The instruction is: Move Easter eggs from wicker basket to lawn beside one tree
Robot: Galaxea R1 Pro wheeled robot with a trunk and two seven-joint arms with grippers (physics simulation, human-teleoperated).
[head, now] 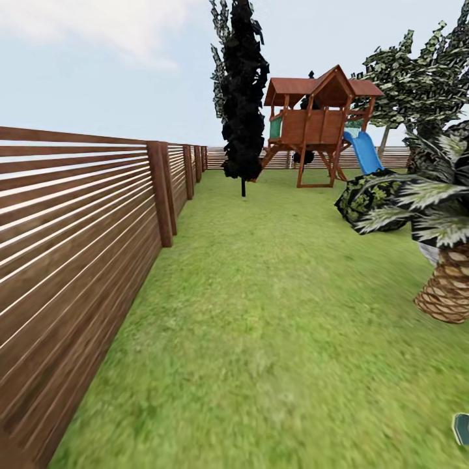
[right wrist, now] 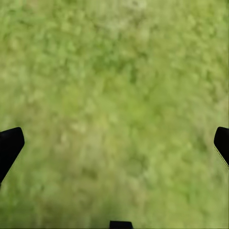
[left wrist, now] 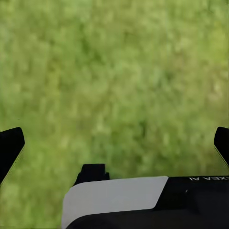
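The lawn [head: 273, 312] runs ahead between a slatted fence [head: 78, 221] and a palm [head: 443, 260] (playset [head: 319, 124] at the far end). Both wrists' fingers [left wrist: 10, 145] [right wrist: 10, 143] hang spread wide, empty, over grass.

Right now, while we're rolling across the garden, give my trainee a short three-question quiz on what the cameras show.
1. True or false: the wooden fence runs along the robot's left side in the head view.
2. Multiple choice: what stands at the far end of the lawn, beside the dark cypress? A) a white shed B) a wooden playset with a blue slide C) a parked car
3. Fill in: in both wrist views, the left gripper and right gripper have fingers spread wide over bare ____.

Key: 1 true; 2 B; 3 grass. At the head view's right edge stands a short palm with a scaly trunk.
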